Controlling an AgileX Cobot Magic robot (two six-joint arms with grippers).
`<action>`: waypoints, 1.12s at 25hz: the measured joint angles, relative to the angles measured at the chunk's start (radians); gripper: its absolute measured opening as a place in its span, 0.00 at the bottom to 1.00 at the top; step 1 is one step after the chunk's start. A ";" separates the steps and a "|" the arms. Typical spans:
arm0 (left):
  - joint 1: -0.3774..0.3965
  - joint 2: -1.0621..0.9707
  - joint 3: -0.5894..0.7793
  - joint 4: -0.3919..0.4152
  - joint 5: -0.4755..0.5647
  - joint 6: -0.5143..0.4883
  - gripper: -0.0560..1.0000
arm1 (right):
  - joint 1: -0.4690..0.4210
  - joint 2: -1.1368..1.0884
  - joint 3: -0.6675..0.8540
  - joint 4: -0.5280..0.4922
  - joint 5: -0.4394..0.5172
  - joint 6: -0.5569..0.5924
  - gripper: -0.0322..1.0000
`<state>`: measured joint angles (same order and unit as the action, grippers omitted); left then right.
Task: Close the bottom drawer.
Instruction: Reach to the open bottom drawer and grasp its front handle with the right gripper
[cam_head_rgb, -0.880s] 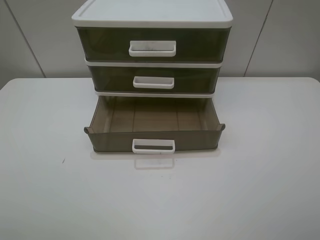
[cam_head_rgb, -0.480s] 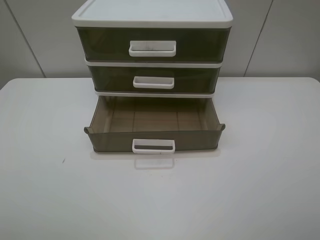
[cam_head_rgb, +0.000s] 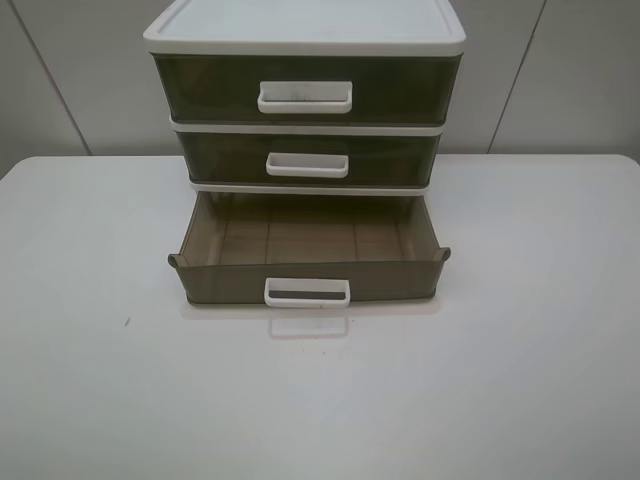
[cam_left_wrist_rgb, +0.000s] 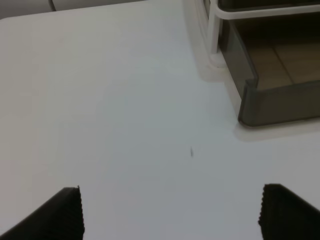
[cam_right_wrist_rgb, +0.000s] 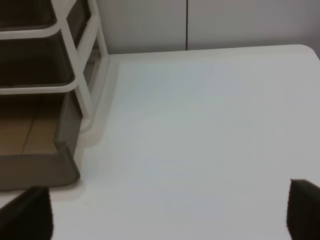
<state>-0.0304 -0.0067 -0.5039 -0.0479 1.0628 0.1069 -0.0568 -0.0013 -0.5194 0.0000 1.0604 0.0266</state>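
Note:
The bottom drawer (cam_head_rgb: 308, 281) is pulled out of the white-framed cabinet (cam_head_rgb: 305, 30); it is olive-brown, empty, with a white loop handle (cam_head_rgb: 307, 291). The middle drawer (cam_head_rgb: 308, 157) and top drawer (cam_head_rgb: 305, 90) are shut. No gripper shows in the exterior view. In the left wrist view my left gripper (cam_left_wrist_rgb: 170, 212) is open over bare table, with the drawer's front corner (cam_left_wrist_rgb: 272, 102) ahead of it. In the right wrist view my right gripper (cam_right_wrist_rgb: 170, 215) is open, with the drawer's other corner (cam_right_wrist_rgb: 42, 167) ahead of it.
The white table (cam_head_rgb: 500, 380) spreads around the cabinet. A small dark speck (cam_head_rgb: 126, 322) lies on it left of the drawer, also in the left wrist view (cam_left_wrist_rgb: 191, 152). A grey panelled wall (cam_head_rgb: 560, 80) stands behind.

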 joint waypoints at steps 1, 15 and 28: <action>0.000 0.000 0.000 0.000 0.000 0.000 0.73 | 0.000 0.000 0.000 0.000 0.000 0.000 0.82; 0.000 0.000 0.000 0.000 0.000 0.000 0.73 | 0.000 0.006 0.000 0.000 0.000 0.000 0.82; 0.000 0.000 0.000 0.000 0.000 0.000 0.73 | 0.056 0.624 -0.168 0.210 -0.086 0.000 0.82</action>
<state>-0.0304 -0.0067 -0.5039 -0.0479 1.0628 0.1069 -0.0010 0.6224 -0.6870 0.2099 0.9744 0.0266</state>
